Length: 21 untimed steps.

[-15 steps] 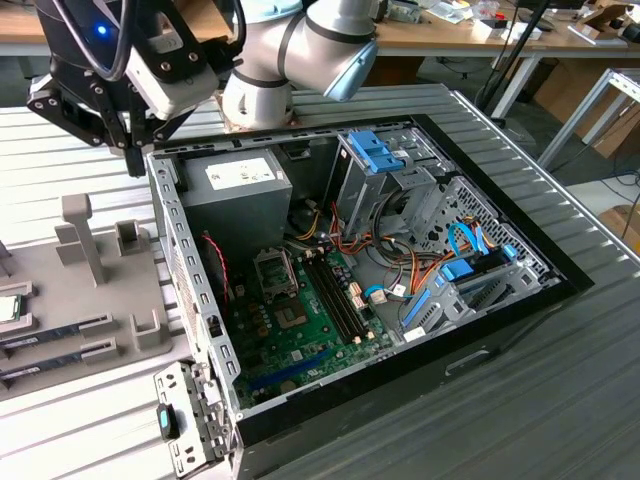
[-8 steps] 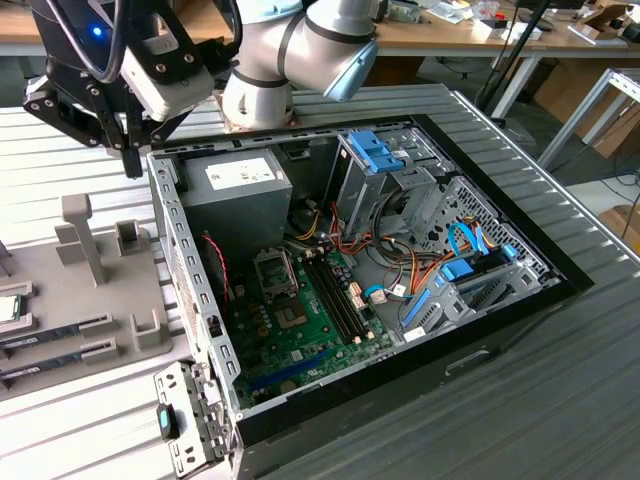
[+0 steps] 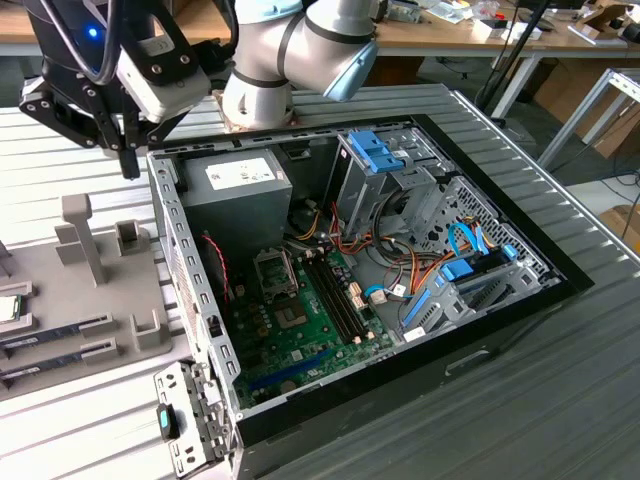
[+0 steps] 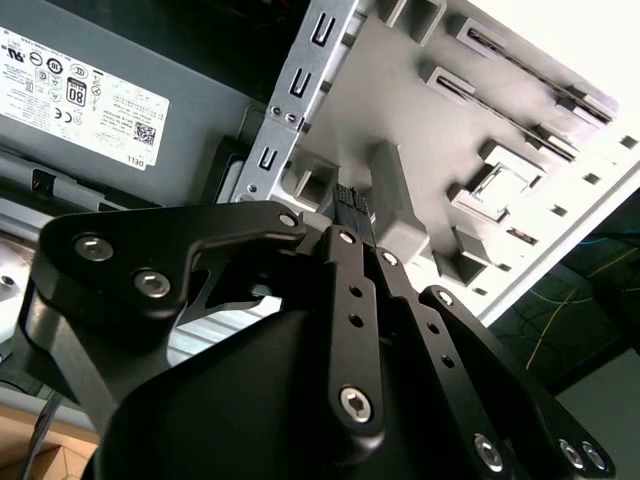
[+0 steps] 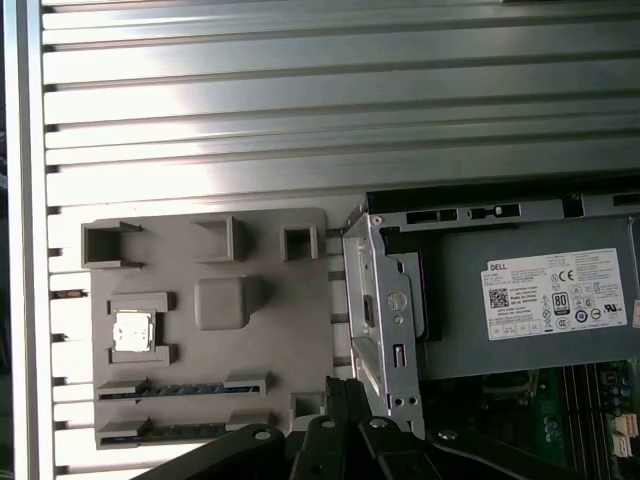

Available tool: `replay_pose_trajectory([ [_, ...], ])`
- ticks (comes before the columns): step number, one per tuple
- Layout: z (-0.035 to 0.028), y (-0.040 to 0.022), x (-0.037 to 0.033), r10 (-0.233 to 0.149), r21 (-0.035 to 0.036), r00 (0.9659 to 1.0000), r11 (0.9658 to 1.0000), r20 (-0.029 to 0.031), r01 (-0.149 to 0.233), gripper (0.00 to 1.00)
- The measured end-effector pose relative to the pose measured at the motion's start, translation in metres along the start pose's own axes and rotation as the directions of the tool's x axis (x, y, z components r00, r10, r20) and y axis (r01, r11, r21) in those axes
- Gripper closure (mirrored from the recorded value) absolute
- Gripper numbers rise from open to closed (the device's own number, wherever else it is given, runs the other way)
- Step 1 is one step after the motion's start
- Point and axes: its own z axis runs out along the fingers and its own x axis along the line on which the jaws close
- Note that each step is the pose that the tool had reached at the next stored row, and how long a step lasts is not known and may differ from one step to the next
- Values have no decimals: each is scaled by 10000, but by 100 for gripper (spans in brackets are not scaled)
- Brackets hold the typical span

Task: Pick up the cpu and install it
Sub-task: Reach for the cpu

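Exterior view gives you the layout: the end effector [image 3: 129, 172] hangs above the counter [image 3: 560, 400] at the corner of the open computer case [image 3: 190, 290], beside the power supply [image 3: 235, 190]. Its fingers look clenched together with nothing between them, and both wrist views agree.

The cpu [image 3: 8, 308] has not been picked up. It lies flat in its holder on the grey tray [image 3: 110, 300], at the exterior view's far left edge, well apart from the end effector. From the fingertips it sits across the tray, away from the case and toward the near side of the exterior view.

In the first wrist view, the cpu [image 5: 133, 331] shows as a pale square framed by two grey brackets, just beside the slots holding the memory sticks [image 5: 180, 388]. Being square, it has no long axis to line up with.

The socket [image 3: 275, 270] on the green board inside the case looks empty.
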Motion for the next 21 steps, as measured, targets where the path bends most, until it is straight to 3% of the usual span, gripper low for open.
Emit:
replay_pose_trajectory([
  [21, 27, -7, 76, 1, 0, 10000, 10000, 0, -1, 89],
])
